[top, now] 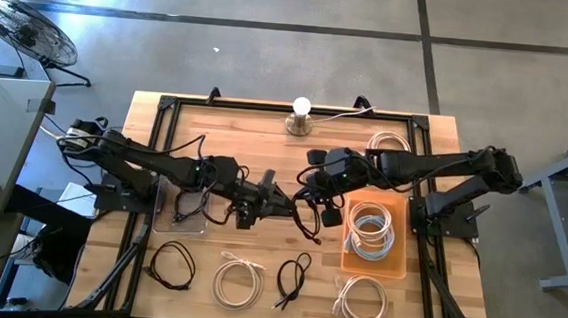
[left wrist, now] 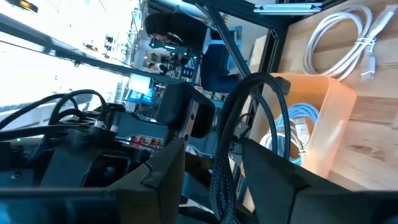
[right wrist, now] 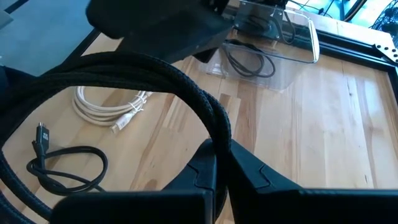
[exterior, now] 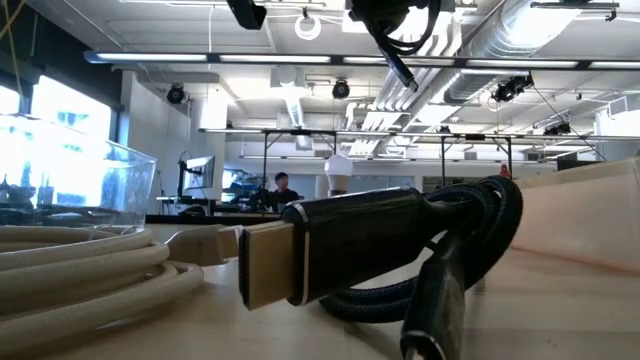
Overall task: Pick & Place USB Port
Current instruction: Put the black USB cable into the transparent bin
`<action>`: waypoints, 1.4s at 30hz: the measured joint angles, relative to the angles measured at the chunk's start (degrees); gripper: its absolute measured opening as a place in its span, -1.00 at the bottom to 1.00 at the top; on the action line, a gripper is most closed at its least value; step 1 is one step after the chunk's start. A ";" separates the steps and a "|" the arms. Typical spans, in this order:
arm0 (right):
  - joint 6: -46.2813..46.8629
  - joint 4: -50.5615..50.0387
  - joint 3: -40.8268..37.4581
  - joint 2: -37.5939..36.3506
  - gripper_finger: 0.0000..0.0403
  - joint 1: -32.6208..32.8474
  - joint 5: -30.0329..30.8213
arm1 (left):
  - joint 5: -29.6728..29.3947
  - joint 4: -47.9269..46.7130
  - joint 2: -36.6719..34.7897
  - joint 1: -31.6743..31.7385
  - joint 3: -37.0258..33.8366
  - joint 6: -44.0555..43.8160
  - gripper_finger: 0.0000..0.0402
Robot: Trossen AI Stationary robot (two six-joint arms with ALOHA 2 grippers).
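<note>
black braided cable (right wrist: pixel 186 93) pinched in right tool (right wrist: pixel 219 163) — left tool (left wrist: pixel 211 171) parted, straddling it mid-air.

Bare wooden tabletop (top: pixel 265 143) lies open behind the two meeting arms, bounded by a white-bulbed lamp (top: pixel 300 115), clear plastic tray (top: pixel 182 217) and orange bin (top: pixel 399 237).

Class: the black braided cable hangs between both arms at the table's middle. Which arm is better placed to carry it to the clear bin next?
Probably the left. The clear bin sits beside the left end effector, whose fingers flank the black braided cable. The right end effector, shut on it, is farther away.
</note>
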 joint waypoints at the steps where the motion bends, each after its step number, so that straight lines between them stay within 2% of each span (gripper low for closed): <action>1: 0.01 0.01 0.00 0.00 -0.96 0.01 -0.02 | -0.01 0.00 0.00 0.00 0.00 0.00 -0.29; 15: -0.01 0.07 0.00 0.02 -0.96 0.00 -0.04 | -0.44 0.20 0.00 0.00 0.00 0.11 -0.67; 20: 0.01 0.01 0.02 0.02 -0.96 -0.02 -0.03 | -2.55 0.24 0.00 -0.02 0.00 0.15 -0.94; 29: 0.01 -0.08 0.02 0.04 -0.96 -0.03 0.22 | -4.94 0.24 0.00 -0.07 0.00 -0.13 -0.99; 34: 0.84 0.00 0.02 0.04 -0.72 -0.02 0.85 | -5.62 0.03 0.00 -0.02 0.00 -0.48 -0.99; 42: 3.07 -0.43 0.02 0.04 -0.35 0.04 11.06 | -7.50 -1.43 0.01 0.07 0.00 -0.52 -1.00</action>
